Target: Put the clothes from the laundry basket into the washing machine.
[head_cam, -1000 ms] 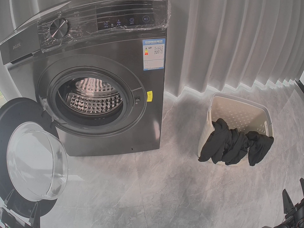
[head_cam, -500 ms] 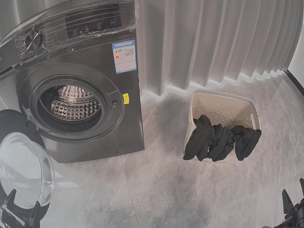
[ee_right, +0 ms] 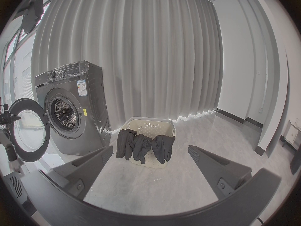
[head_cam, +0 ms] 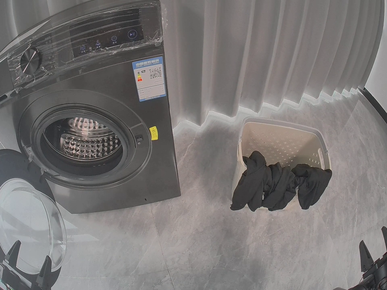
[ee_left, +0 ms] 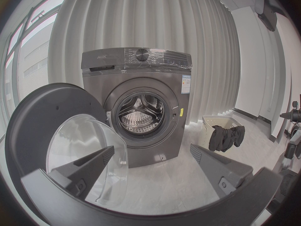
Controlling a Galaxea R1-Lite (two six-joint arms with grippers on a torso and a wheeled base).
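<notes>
Pale curtains and grey floor frame the job. Over the last second my head camera has swung right, so the washing machine sits further left in frame and the laundry basket nearer centre; nothing itself has moved. Dark clothes hang over the basket's near rim, none in the drum, whose door stands open. Left end effector and right end effector are both spread apart and empty. I judge I'm lining up the first pick.
</notes>
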